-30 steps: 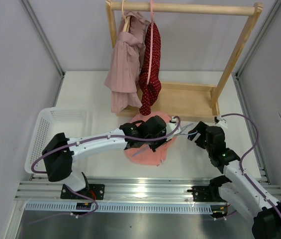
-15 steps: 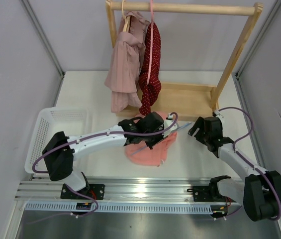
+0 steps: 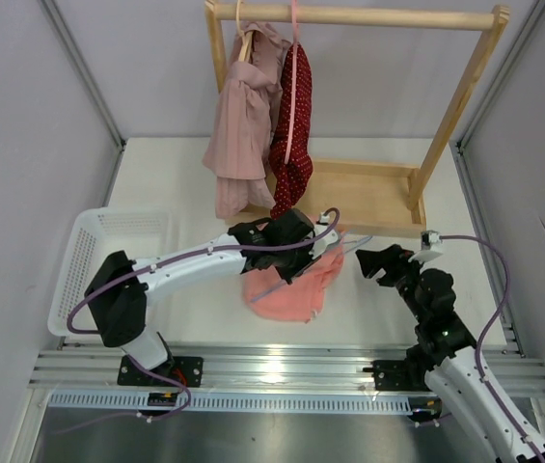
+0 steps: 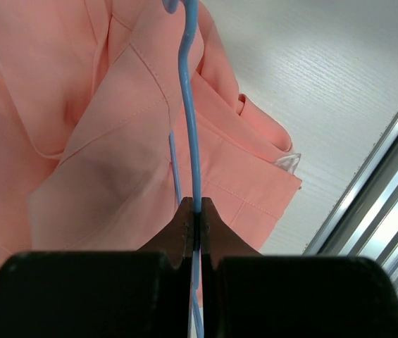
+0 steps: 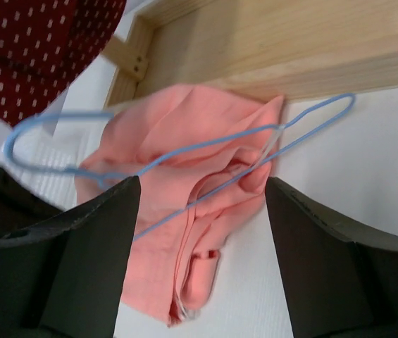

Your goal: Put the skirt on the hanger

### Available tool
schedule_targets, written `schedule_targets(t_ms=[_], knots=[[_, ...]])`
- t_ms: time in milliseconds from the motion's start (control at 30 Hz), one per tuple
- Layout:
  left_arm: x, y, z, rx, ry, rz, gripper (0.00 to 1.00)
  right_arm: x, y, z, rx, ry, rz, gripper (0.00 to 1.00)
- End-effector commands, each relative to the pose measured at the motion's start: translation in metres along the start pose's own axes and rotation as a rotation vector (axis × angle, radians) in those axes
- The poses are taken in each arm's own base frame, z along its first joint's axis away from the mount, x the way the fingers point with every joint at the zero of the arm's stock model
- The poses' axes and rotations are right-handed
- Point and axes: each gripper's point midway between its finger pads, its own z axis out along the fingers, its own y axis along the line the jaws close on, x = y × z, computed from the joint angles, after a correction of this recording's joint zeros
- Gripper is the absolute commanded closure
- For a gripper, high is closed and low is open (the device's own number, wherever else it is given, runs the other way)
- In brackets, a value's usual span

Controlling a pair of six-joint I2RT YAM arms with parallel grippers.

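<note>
Swung round since a second ago, the right arm is now raised higher in front of the wooden rack [image 3: 373, 196], and its gripper [image 3: 372, 260] is turned toward the skirt [image 3: 291, 294]. The left arm has been eased slightly closer to the rack's base board.

The skirt, a plain coral-pink cloth, is seen crumpled and folded on the white table [image 3: 171, 174] just in front of the base board, with stitched seams showing. A thin light-blue wire hanger [image 4: 187, 105] is laid across it, its looped end reaching off the cloth toward the base board. The hanger's wire is pinched between the clenched fingers of the left gripper [image 4: 195, 205], directly over the skirt.

The right gripper is held with its jaws spread wide and nothing between them; skirt and hanger are framed beyond its dark fingers [image 5: 93, 239].

On the rack's top rail, a dusty-pink striped garment [image 3: 243, 135] and a dark red, white-dotted garment [image 3: 294, 145] are hung, the latter on a pink hanger [image 3: 293, 92], its hem dangling just above the left gripper. A white lattice basket [image 3: 94, 253] is set well to the rack's left.
</note>
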Motion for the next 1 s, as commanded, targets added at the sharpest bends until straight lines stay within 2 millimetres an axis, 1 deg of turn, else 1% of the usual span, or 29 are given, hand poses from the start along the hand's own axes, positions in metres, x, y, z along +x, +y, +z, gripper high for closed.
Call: schedule_targets(t_ms=[0,67,100,167,200,233,267,300,333,400,433,467,600,700,867,967], knots=[[0.003,-0.002,0.0,0.037,0.041,-0.042,1.0,0.008,0.02,-0.003,-0.117,-0.013,-0.08,0.23],[0.001,-0.003,0.0,0.043,0.041,-0.042,1.0,0.014,0.033,-0.002,-0.157,-0.015,-0.119,0.24],[0.001,-0.004,0.001,0.053,0.042,-0.045,1.0,0.012,0.032,0.0,-0.141,-0.032,-0.16,0.24],[-0.003,-0.005,0.0,0.059,0.038,-0.046,1.0,0.016,0.048,0.004,-0.178,-0.02,-0.204,0.24],[-0.001,-0.004,0.001,0.061,0.048,-0.052,1.0,0.014,0.054,0.006,-0.195,-0.035,-0.235,0.24],[-0.001,-0.005,0.002,0.065,0.052,-0.051,1.0,0.016,0.055,0.011,-0.178,-0.023,-0.253,0.24],[-0.004,-0.004,0.001,0.065,0.048,-0.051,1.0,0.019,0.06,0.012,-0.187,-0.015,-0.268,0.24],[-0.004,-0.004,0.002,0.066,0.054,-0.051,1.0,0.017,0.062,0.015,-0.183,-0.027,-0.278,0.24],[-0.006,-0.005,0.001,0.07,0.05,-0.05,1.0,0.02,0.058,0.02,-0.155,-0.027,-0.298,0.24],[-0.009,-0.005,0.001,0.074,0.047,-0.049,1.0,0.017,0.064,0.023,-0.167,-0.045,-0.304,0.24],[-0.008,-0.006,0.001,0.078,0.053,-0.051,1.0,0.019,0.062,0.026,-0.158,-0.041,-0.316,0.24],[-0.008,-0.006,0.002,0.08,0.055,-0.048,1.0,0.017,0.063,0.028,-0.154,-0.05,-0.317,0.24],[-0.01,-0.006,0.0,0.082,0.057,-0.045,1.0,0.008,0.07,0.029,-0.151,-0.087,-0.338,0.24],[-0.007,-0.005,0.0,0.081,0.072,-0.045,1.0,0.004,0.079,0.027,-0.168,-0.1,-0.343,0.24],[-0.007,-0.007,-0.003,0.088,0.073,-0.044,1.0,0.002,0.087,0.027,-0.182,-0.117,-0.344,0.24],[-0.008,-0.007,-0.004,0.088,0.068,-0.044,1.0,0.005,0.086,0.032,-0.169,-0.115,-0.35,0.26]])
